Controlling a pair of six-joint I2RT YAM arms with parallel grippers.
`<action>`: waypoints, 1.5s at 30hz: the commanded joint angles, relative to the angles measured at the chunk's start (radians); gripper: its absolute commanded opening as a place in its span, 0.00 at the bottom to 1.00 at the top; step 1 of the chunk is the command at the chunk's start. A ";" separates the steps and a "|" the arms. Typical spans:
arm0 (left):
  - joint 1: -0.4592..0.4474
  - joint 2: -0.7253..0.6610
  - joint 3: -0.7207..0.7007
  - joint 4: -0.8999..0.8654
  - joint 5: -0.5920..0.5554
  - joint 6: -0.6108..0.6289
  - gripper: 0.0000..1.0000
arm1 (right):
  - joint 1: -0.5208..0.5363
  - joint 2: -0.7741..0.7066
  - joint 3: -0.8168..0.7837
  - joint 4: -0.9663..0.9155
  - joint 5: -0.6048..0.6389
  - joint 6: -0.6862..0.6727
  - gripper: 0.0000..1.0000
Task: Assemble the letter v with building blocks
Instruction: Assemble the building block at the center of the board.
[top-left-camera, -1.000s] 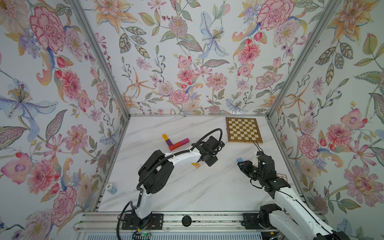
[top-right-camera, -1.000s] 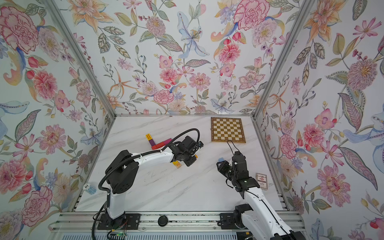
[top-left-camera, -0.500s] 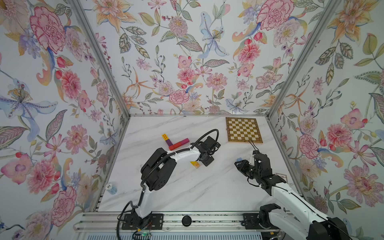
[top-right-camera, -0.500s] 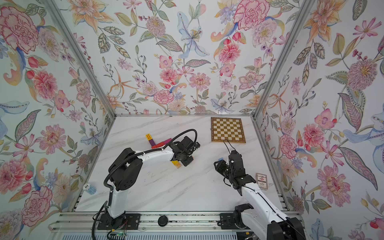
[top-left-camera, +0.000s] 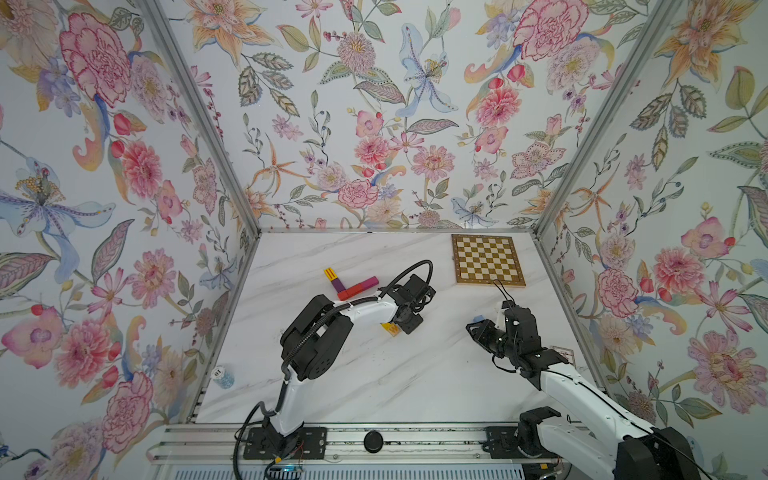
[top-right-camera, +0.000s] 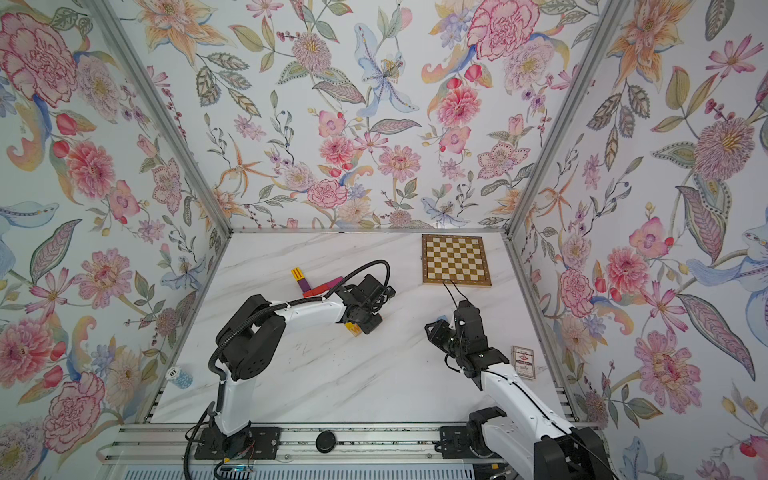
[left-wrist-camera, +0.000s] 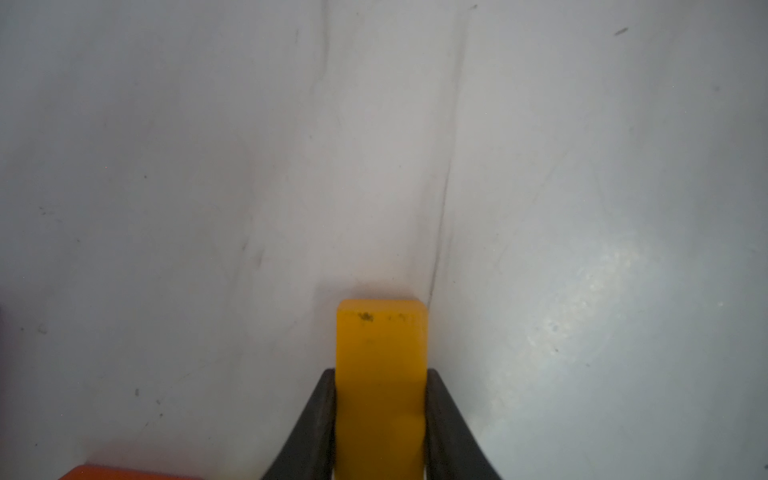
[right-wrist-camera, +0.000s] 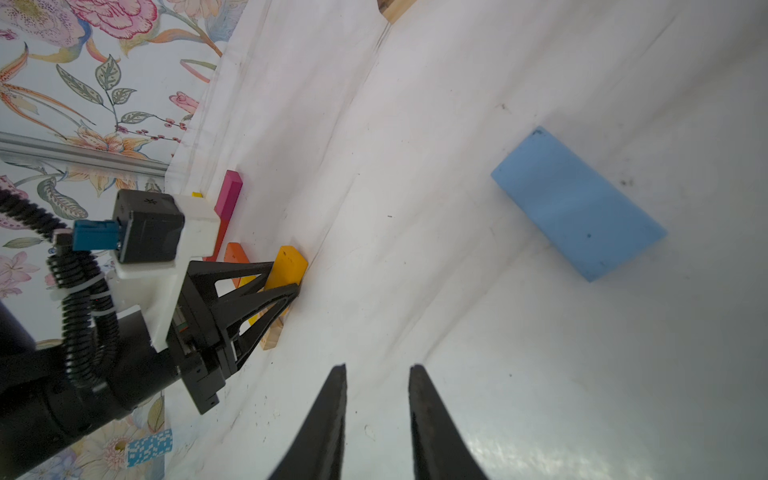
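Grips a yellow block (left-wrist-camera: 380, 332) in the left end effector (left-wrist-camera: 380, 372), black fingers (left-wrist-camera: 320, 415) pressed flat on its two narrow sides, the block's end poking out past the tips close over the worktop (left-wrist-camera: 166, 166); cannot tell whether it touches; carries that grip well to the left of the chessboard (top-left-camera: 488, 259) and nearer the arm bases than it; shows, in the right wrist view, an orange block (right-wrist-camera: 237, 254) just behind the held one and a pale wooden piece (right-wrist-camera: 272, 338) under the fingers, partly hidden.

Holds nothing in the right end effector (right-wrist-camera: 378, 368); has only a narrow gap between its tips; hovers it toward the arm bases from the chessboard's left corner, with a light blue block (right-wrist-camera: 577, 203) lying flat between those tips and the chessboard, apart from both.

Has the letter v (top-left-camera: 359, 288) partly laid, left of the chessboard and about level with its near edge: a short row of a striped yellow block (top-left-camera: 329, 274) and a purple block (top-left-camera: 338, 284) meeting at a corner a row of a red block (top-left-camera: 351, 292) and a magenta block (top-left-camera: 369, 282), end to end and touching.

Shows a flat card box (top-right-camera: 523, 361) by the right wall, well toward the arm bases from the chessboard.
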 joint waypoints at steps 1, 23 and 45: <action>0.012 0.000 -0.020 0.005 -0.016 -0.005 0.12 | 0.011 0.013 0.013 0.016 0.019 0.005 0.28; 0.014 -0.011 -0.043 -0.016 -0.047 -0.009 0.27 | 0.054 0.094 0.031 0.056 0.022 0.009 0.29; 0.014 -0.081 -0.036 -0.001 -0.058 -0.024 0.66 | 0.085 0.136 0.061 0.057 0.026 -0.001 0.33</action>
